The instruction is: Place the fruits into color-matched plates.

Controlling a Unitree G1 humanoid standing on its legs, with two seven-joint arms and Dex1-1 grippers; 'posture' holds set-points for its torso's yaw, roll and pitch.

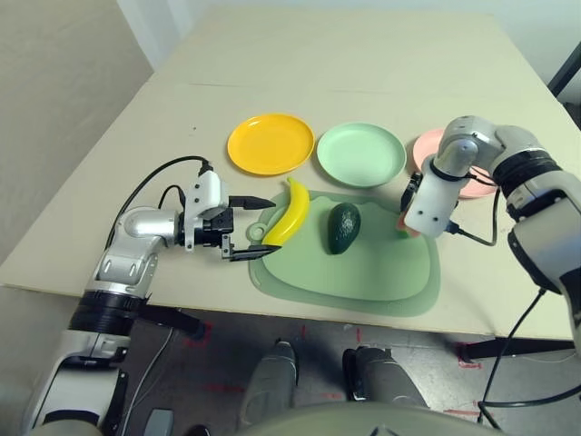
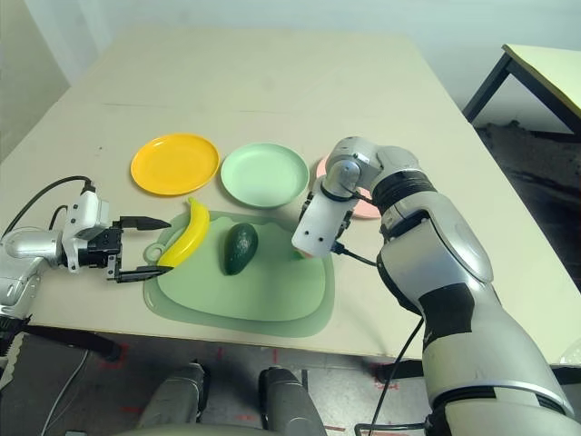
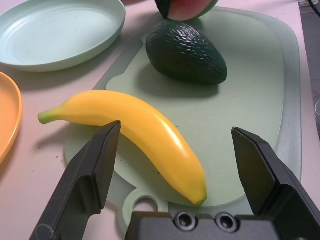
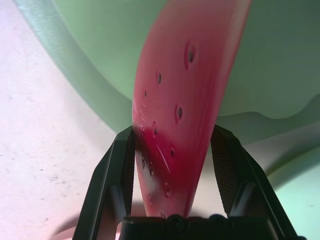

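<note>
Fruits are lying on a big green mat (image 1: 363, 272) on the tan table (image 1: 136, 136) in the left eye view. The yellow banana (image 1: 289, 214) is resting at the mat's left end, and the dark green avocado (image 1: 344, 227) is sitting just beside it. Behind the mat three plates are standing in a row: the yellow-orange plate (image 1: 270, 143), the mint green plate (image 1: 360, 153) and the pink plate (image 1: 431, 150), partly hidden by the right arm. The left gripper (image 1: 256, 228) is pointing sideways at the banana with its fingers spread wide, one on each side of the banana's end. The right gripper (image 1: 406, 222) is pointing down at the mat's right edge.

Seen from the left wrist, the two black fingers (image 3: 87, 175) are standing far apart, and the banana is lying between them without touching them. The avocado is lying past it.

Seen from the right wrist, the fingers (image 4: 120, 175) are closing around the red watermelon wedge (image 4: 185, 100) from both sides over the mat's edge.
</note>
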